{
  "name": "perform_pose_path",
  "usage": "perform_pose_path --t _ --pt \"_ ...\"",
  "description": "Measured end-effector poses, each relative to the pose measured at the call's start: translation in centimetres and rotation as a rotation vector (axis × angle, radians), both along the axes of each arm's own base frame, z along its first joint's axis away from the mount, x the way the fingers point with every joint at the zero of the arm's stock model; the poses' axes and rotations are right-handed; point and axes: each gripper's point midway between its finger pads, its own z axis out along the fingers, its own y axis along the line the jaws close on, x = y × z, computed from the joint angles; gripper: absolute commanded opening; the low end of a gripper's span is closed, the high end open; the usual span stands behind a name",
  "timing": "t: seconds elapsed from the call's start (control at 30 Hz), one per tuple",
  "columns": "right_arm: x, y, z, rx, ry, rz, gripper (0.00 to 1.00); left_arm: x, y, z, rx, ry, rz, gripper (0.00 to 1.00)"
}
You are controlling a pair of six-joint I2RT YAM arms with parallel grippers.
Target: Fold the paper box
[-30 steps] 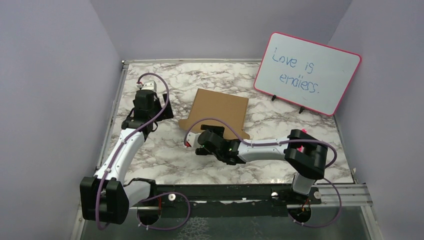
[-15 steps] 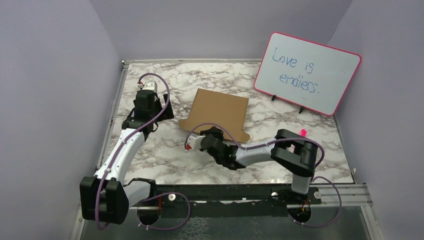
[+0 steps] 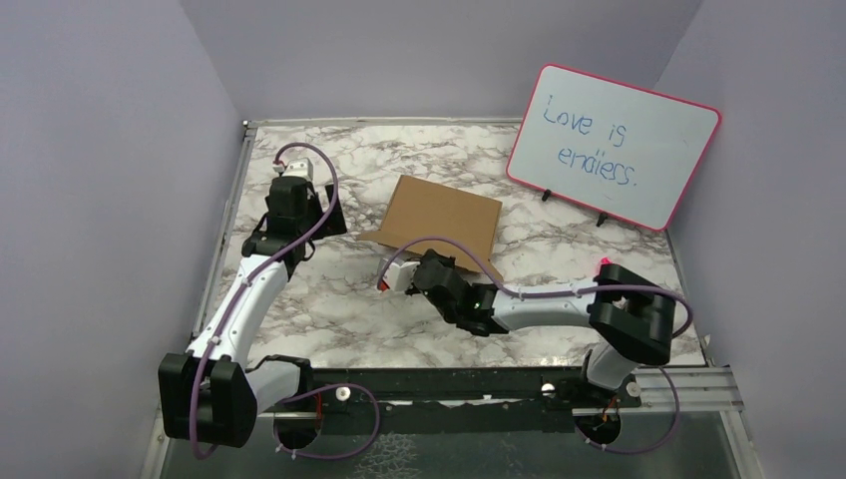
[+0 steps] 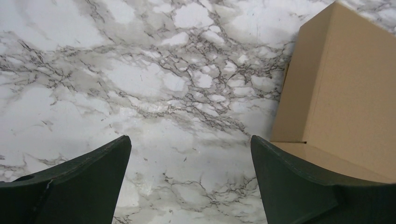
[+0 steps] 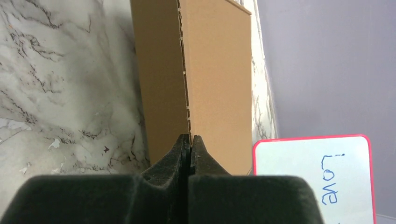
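Observation:
The paper box [image 3: 444, 215] is an open box of plain brown cardboard on the marble table [image 3: 329, 309], with its near edge raised off the surface. My right gripper [image 3: 402, 275] reaches in from the front and is shut on that near edge. In the right wrist view the fingertips [image 5: 184, 147] of the right gripper [image 5: 190, 136] pinch the paper box [image 5: 217, 70] right at a perforated crease. My left gripper [image 3: 333, 214] hovers just left of the box. In the left wrist view the left gripper [image 4: 190, 138] stands wide open over bare marble, the paper box [image 4: 345, 84] to its right.
A pink-rimmed whiteboard [image 3: 611, 145] with blue writing leans at the back right, and its corner [image 5: 322, 177] shows in the right wrist view. Grey walls close in the table on three sides. A black rail [image 3: 449, 384] runs along the near edge.
The right gripper has closed from open onto the box's near edge and has risen a little. The near edge has lifted and the box has shifted slightly. The left arm stays put.

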Motion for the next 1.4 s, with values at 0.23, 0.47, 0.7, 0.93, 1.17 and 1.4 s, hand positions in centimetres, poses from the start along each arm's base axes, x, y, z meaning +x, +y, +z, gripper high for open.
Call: perform_pose_path --t 0.23,0.47,0.7,0.93,1.17,1.4 --pt "-1.4 0.4 4.9 0.069 0.078 0.058 0.01 1.8 -0.3 5.6 -0.016 -0.113 -0.008 0.99" --pt "-3.5 2.0 11.1 0.178 0.205 0.152 0.01 1.4 -0.1 13.3 -0.006 -0.281 -0.023 0.99" --pt "-6.1 2.3 13.3 0.188 0.393 0.221 0.01 -0.4 0.4 19.0 0.024 -0.426 -0.04 0.99" --pt "-6.6 1.9 14.3 0.211 0.596 0.253 0.01 -1.4 0.4 19.1 0.046 -0.428 -0.071 0.99" --pt "-3.6 1.6 12.1 0.182 0.725 0.219 0.01 -1.8 -0.6 15.8 0.034 -0.35 -0.128 0.99" --pt "-0.6 2.2 11.3 0.159 0.741 0.218 0.02 -1.9 -1.4 13.8 0.019 -0.306 -0.171 0.99"
